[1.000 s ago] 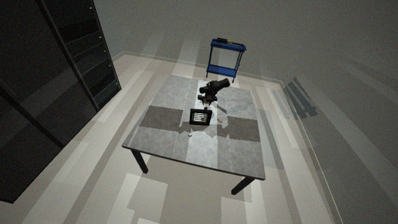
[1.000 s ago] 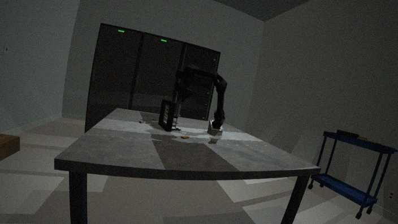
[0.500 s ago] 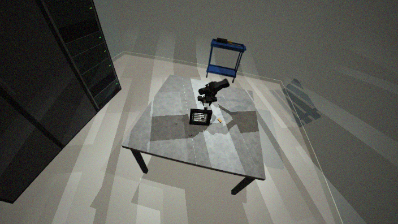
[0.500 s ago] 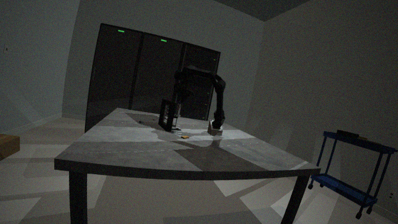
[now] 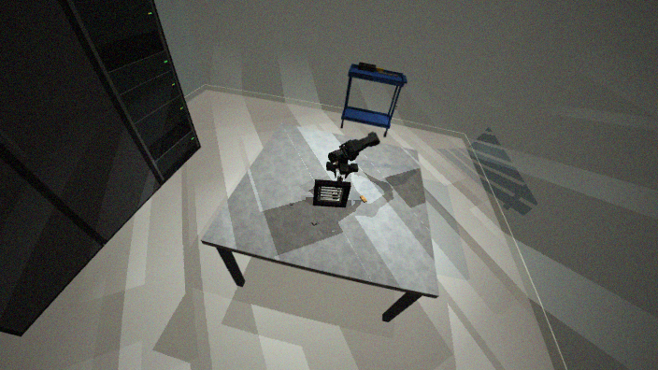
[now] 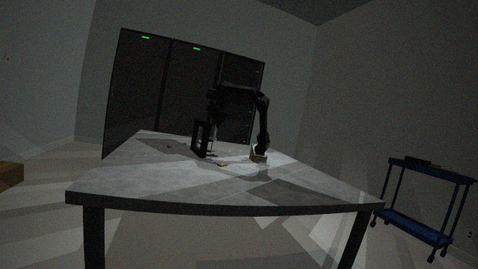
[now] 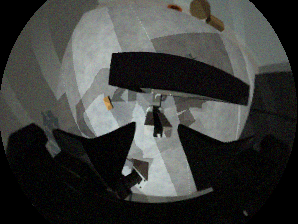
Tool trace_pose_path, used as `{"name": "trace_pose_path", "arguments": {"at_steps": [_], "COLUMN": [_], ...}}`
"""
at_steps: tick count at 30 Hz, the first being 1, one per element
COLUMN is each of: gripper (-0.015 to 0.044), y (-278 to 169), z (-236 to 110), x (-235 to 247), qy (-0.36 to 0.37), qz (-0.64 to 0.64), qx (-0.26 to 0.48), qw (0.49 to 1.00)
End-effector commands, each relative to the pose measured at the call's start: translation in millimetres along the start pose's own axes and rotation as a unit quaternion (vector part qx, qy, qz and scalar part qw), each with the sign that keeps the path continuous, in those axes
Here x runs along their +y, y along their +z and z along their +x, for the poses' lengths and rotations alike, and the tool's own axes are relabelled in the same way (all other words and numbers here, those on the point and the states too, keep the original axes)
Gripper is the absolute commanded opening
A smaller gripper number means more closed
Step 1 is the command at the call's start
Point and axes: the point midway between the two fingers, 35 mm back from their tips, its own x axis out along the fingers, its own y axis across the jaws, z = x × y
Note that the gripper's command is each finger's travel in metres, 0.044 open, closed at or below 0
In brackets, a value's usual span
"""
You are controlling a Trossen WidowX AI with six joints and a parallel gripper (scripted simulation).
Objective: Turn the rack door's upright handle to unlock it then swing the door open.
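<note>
The small black rack frame (image 5: 316, 193) (image 6: 193, 139) (image 7: 175, 75) stands upright on the grey table (image 5: 243, 220) (image 6: 142, 183). Its door appears flush with it, on the arm's side. The upright handle (image 6: 212, 134) (image 7: 158, 122) sticks out on that side; how far it is turned cannot be told. My gripper (image 5: 340, 176) (image 6: 217, 125) (image 7: 157, 125) is open and points down just above or around the handle. In the wrist view the handle lies between the two dark fingers, with a gap on each side. Whether the fingertips reach down beside it is unclear.
A small orange object (image 5: 363, 199) (image 6: 222, 164) (image 7: 108, 103) lies beside the rack. A small dark item (image 5: 314, 223) (image 6: 169, 147) lies beyond the frame, with another (image 5: 292, 204) nearby. Tall black cabinets (image 5: 51, 93) (image 6: 190, 88) and a blue cart (image 5: 366, 117) (image 6: 407, 222) stand off the table.
</note>
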Motion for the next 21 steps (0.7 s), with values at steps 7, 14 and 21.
{"name": "trace_pose_path", "arguments": {"at_steps": [7, 14, 21], "gripper": [0.0283, 0.0283, 0.0230], "y": [-2, -2, -3], "z": [19, 30, 36], "x": [0, 0, 0], "qy": [-0.002, -0.004, -0.005], "qz": [0.009, 0.013, 0.015], "qx": [0.028, 0.044, 0.052], "qw": [1.000, 0.999, 0.999]}}
